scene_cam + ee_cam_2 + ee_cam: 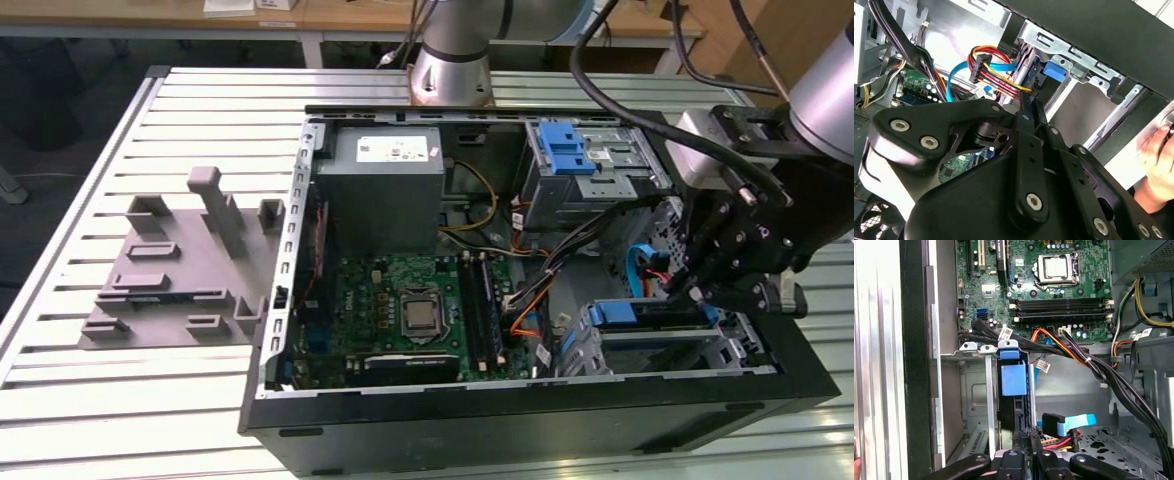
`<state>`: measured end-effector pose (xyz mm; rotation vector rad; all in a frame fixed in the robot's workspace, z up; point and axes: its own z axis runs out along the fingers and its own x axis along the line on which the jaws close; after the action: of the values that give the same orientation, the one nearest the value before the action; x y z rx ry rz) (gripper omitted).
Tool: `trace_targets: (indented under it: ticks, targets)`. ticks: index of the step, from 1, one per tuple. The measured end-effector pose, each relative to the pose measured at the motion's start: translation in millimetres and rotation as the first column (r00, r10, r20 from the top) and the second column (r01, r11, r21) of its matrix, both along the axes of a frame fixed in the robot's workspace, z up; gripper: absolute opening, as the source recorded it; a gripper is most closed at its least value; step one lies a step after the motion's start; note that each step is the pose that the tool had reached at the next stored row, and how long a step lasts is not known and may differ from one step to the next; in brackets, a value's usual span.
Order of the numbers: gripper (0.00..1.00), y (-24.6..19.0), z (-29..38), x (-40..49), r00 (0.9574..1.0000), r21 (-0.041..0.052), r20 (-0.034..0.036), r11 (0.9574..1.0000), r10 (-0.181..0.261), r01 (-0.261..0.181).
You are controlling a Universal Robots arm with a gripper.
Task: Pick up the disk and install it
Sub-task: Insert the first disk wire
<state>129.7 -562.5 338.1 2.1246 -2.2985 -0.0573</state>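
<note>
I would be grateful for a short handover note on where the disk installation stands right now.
Gripper: inside the open computer case, at the drive cage; fingers appear closed on the disk's edge.
Disk: standing on edge in a cage slot, blue frame visible, gripper end still outside the slot.
Done: disk picked up and entered into the slot.
Left: full seating not confirmed.
Note: a person's hand rests at the case's outer edge.

Exterior view. Open from above across the case [534, 420]. Crowded at 9 o'clock of the drive cage [641, 350] by black and orange cables [534, 300]; walled at 3 and 6 o'clock by case sides. Occupied above the cage by the gripper [697, 295]. In the first wrist view, one slot filled by the disk [1014, 380], bare bay beside it.
</note>
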Motion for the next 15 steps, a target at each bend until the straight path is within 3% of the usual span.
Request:
trace_targets:
  ticks: [15]
  targets:
    - [0.16, -1.3, -2.6, 2.2, 0.9999, 0.0002, -0.0115, 1.0000, 0.000, 0.000]
